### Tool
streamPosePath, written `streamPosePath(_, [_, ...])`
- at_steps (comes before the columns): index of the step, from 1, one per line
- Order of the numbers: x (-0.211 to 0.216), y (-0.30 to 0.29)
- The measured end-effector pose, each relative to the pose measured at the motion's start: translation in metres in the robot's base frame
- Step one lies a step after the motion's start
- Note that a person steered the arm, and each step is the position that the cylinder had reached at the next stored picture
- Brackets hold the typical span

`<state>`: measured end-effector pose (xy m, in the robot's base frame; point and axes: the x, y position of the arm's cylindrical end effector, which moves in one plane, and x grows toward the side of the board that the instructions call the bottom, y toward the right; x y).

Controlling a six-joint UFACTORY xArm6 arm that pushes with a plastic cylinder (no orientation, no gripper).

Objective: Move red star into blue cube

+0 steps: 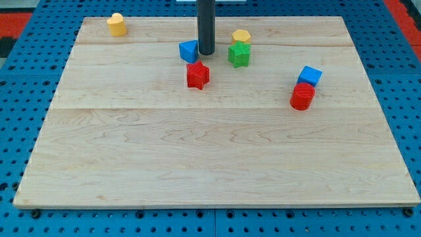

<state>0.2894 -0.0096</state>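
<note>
Hiding blue block's right edge: my tip.

Pale, smooth-grained wooden board, matt dark rod, blue perforated surface beneath.

Seven blocks are sitting on the wooden board, and one rod is standing among them.

Counting outward from my tip: two blue ones are showing, a blue block touching the tip on the view's left and a blue cube well off to its right; two reds are showing, a red star just below the tip and a red block far right; two yellows, a yellow block near its right, another yellow block well left; and one green star is sitting just right.
</note>
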Motion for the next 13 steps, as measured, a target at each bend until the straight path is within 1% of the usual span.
streamPosePath(1, [-0.036, -0.006])
streamPosePath(2, [-0.029, -0.02])
streamPosePath(3, [-0.025, -0.022])
streamPosePath(4, [-0.025, 0.033])
streamPosePath(5, [-0.03, 0.05])
streamPosePath(7, [-0.034, 0.051])
streamPosePath(8, [-0.042, 0.07])
streamPosePath(9, [-0.064, 0.089])
streamPosePath(10, [-0.047, 0.089])
streamPosePath(11, [-0.041, 0.09])
streamPosePath(13, [-0.043, 0.098])
